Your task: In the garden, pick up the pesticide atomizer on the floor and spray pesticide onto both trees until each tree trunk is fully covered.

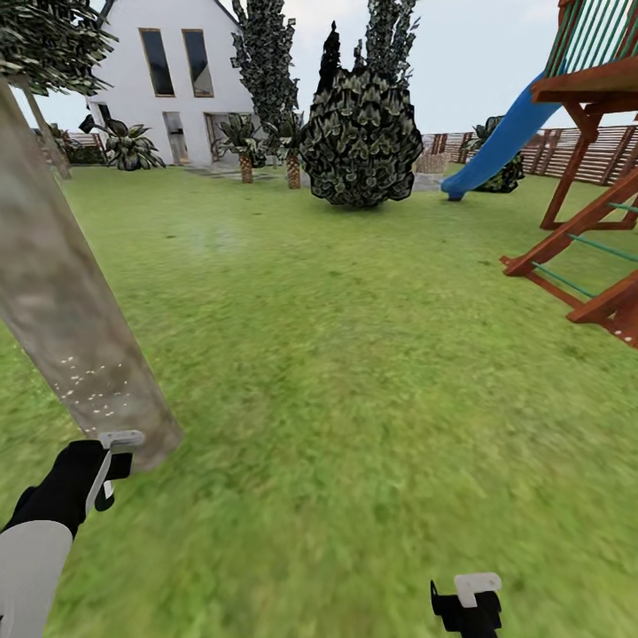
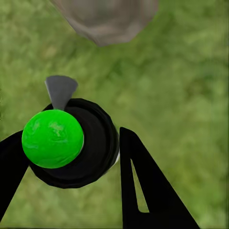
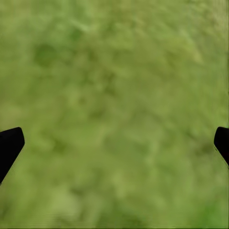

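Currently: one sprayer in hand, one trunk speckled

Nearest the robot, two grippers show. The left gripper [image 1: 105,483] sits low at the left of the head view, at the foot of a trunk; in the left wrist view its two black fingers [image 2: 143,191] close on either side of one sprayer [image 2: 71,143], a black round body with a bright green cap and a grey nozzle tab. The left gripper [image 2: 71,162] is thus clamped on the sprayer. The right gripper [image 1: 467,602] hangs low over grass [image 1: 354,399]; in the right wrist view its two fingertips [image 3: 9,143] stand far apart at opposite edges, wide, holding nothing.

One thick, mottled grey-brown trunk [image 1: 62,310] leans across the left of the head view, its base just beyond the left gripper. Pale specks dot its lower part.

Further off, at right: one wooden play frame [image 1: 594,221] with one blue slide [image 1: 496,146]. Centre: one round dark bush [image 1: 359,142], with tall dark slim trees behind. Beyond: several short palms, one white house [image 1: 177,80], and a slatted fence [image 1: 585,151] at right.
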